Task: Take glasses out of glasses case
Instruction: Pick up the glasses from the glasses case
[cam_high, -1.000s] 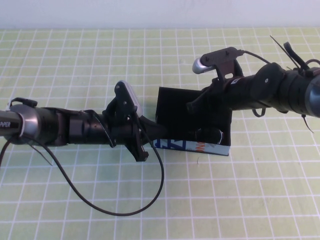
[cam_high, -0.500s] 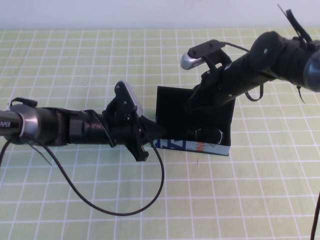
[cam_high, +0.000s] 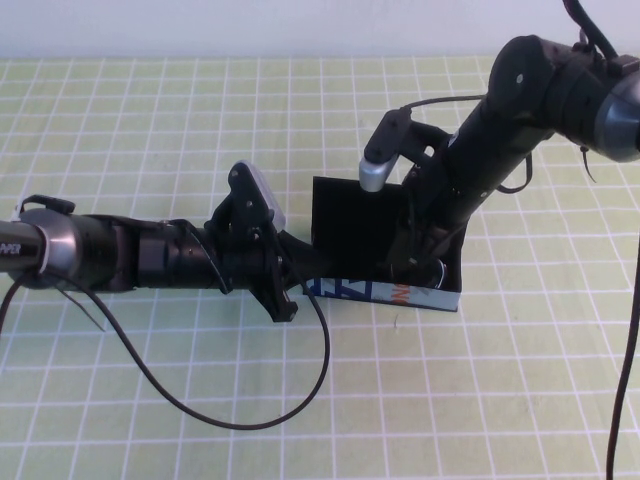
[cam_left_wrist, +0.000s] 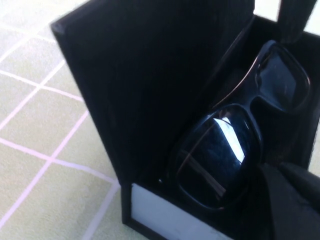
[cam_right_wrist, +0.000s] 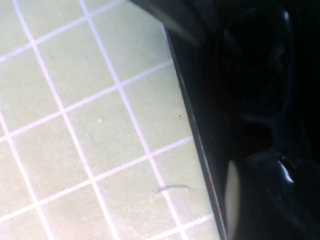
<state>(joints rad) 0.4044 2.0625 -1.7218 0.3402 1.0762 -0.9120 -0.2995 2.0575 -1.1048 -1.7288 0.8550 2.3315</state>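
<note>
Both claws sit at the glasses case (cam_high: 385, 235), centre frame: my right gripper (cam_high: 415, 262) dips inside over the glasses (cam_left_wrist: 235, 145); my left gripper (cam_high: 285, 290) holds the case's left end. The right gripper is partly open, not gripping; the left grip is not readable. Only the left wrist view shows lenses clearly.

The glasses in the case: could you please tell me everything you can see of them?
The glasses are black, glossy, plastic-looking frames with dark reflective lenses. They lie folded inside the open glasses case, lenses facing up, one lens near the white front strip. The right claw has reached down into the case over them; it is partly open and not gripping them. The left claw sits at the case's left end.
</note>
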